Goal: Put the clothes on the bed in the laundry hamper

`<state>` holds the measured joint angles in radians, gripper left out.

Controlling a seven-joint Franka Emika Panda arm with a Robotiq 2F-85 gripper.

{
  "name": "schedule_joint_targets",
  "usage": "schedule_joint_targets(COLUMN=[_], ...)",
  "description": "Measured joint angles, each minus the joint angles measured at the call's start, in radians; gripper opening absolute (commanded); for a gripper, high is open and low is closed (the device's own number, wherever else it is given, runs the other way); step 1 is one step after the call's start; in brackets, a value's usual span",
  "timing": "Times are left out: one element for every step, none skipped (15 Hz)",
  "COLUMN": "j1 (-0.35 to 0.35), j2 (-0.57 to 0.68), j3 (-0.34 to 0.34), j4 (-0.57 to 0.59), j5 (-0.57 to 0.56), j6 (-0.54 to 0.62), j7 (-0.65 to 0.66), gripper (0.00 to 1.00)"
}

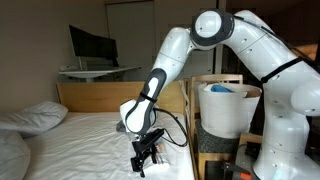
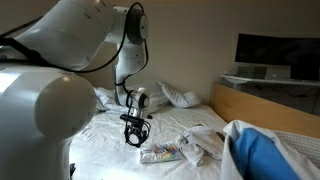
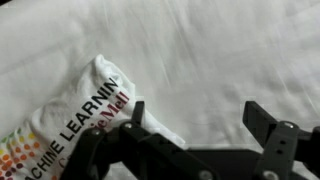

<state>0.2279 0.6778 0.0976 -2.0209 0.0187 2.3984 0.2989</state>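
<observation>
A white printed garment (image 3: 70, 125) lies crumpled on the bed's white sheet (image 3: 220, 50), at the left of the wrist view. My gripper (image 3: 200, 115) hangs open just above the sheet. Its left finger (image 3: 137, 112) is at the garment's edge, and bare sheet shows between the jaws. In an exterior view the gripper (image 2: 133, 133) is left of the printed garment (image 2: 160, 153), and more white clothes (image 2: 205, 145) lie beyond it. The white laundry hamper (image 1: 228, 115) stands beside the bed, right of the gripper (image 1: 145, 155), with blue fabric (image 1: 222, 88) inside.
Plump white pillows (image 1: 35, 118) (image 2: 180, 97) lie at the head of the bed by the plain wall. A wooden side board (image 1: 190, 120) separates bed and hamper. A desk with a monitor (image 1: 92, 45) stands behind. Blue fabric (image 2: 255, 155) fills one camera's foreground.
</observation>
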Motion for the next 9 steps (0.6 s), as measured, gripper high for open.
schedule_joint_targets(j1=[0.024, 0.047, 0.067, 0.085, 0.1, 0.112, 0.119, 0.123, 0.128], j2=[0.031, 0.059, 0.082, 0.101, 0.116, 0.127, 0.136, 0.142, 0.144], j3=[-0.007, -0.016, -0.028, -0.043, -0.059, -0.077, -0.095, -0.113, -0.135], j4=[0.031, 0.061, 0.088, 0.112, 0.133, 0.152, 0.167, 0.179, 0.189], j5=[0.0, 0.0, 0.0, 0.0, 0.0, 0.0, 0.0, -0.003, -0.008], j6=[0.005, 0.006, 0.006, 0.007, 0.008, 0.01, 0.01, 0.01, 0.01], j7=[0.044, 0.083, 0.116, 0.146, 0.169, 0.191, 0.206, 0.22, 0.232], gripper=[1.0, 1.0, 1.0, 1.0, 1.0, 1.0, 1.0, 1.0, 1.0])
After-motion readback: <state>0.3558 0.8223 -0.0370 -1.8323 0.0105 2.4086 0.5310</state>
